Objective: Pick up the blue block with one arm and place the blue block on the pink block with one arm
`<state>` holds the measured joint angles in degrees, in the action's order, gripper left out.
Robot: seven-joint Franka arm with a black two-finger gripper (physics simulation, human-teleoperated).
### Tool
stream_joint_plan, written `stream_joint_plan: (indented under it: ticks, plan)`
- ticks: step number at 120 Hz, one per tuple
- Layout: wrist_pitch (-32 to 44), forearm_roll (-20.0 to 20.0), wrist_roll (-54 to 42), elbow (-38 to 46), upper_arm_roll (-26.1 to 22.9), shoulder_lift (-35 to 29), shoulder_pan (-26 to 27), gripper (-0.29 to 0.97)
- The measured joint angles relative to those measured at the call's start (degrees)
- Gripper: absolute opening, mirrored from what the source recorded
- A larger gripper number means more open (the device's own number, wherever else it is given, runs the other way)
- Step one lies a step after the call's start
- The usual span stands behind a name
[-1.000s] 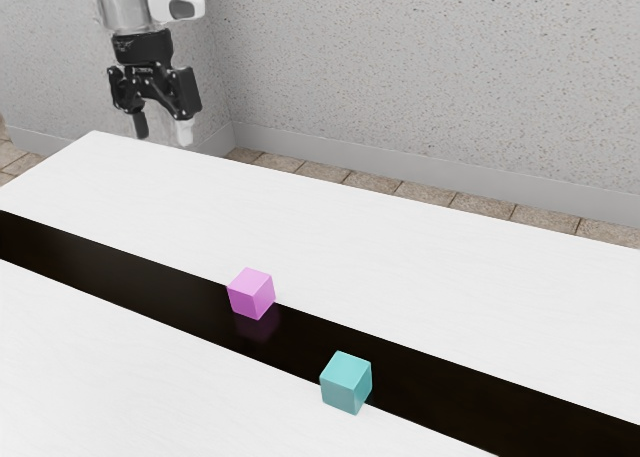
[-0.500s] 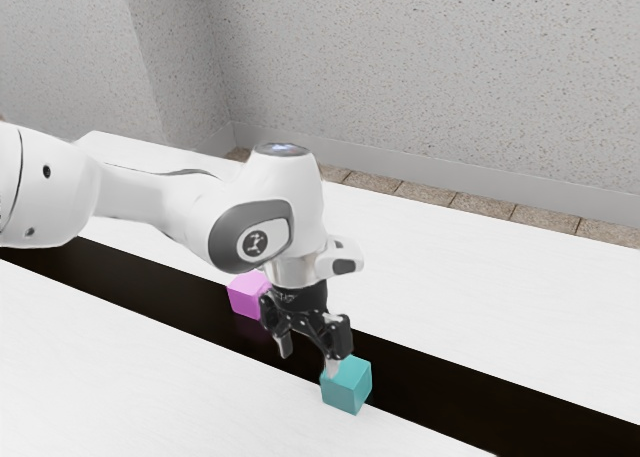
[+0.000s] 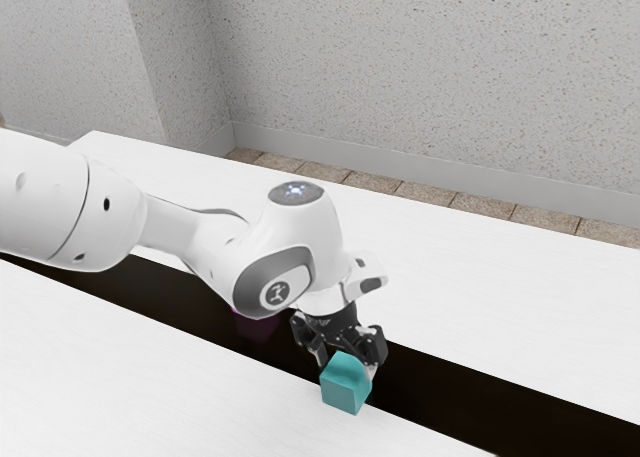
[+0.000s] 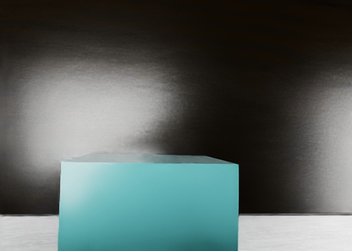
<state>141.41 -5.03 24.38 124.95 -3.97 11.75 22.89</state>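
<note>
The blue block (image 3: pixel 345 387), teal in colour, sits at the near edge of the black strip (image 3: pixel 470 397) on the white table. My gripper (image 3: pixel 346 354) hangs right over it, open, with one finger at each side of the block's top. In the wrist view the blue block (image 4: pixel 148 204) stands large and close just under my hand, against the black strip (image 4: pixel 176 70). My arm's white wrist (image 3: pixel 285 272) covers the pink block; only its dim purple reflection (image 3: pixel 254 328) shows on the strip.
The white table (image 3: pixel 500 267) runs to both sides of the strip, and its near half (image 3: pixel 120 387) lies in front of the block. Behind it are a grey wall (image 3: pixel 420 67) and a brick floor (image 3: pixel 480 205).
My arm has swung down from the far upper left to the blue block, then shifted right and lower until the fingers straddle its top. The blocks have not moved.
</note>
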Motion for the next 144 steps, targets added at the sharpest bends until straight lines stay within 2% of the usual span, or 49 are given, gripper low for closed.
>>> stream_joint_plan:
  ticks: [74,123,144]
  plan:
    - [-2.53,5.55,1.72,-4.45,-0.23,6.29,-0.52,0.59]
    - [-3.94,5.75,1.69,-5.67,-0.24,7.49,-0.79,0.42]
    - [-4.2,5.97,1.86,-5.66,-0.14,7.53,-0.91,0.39]
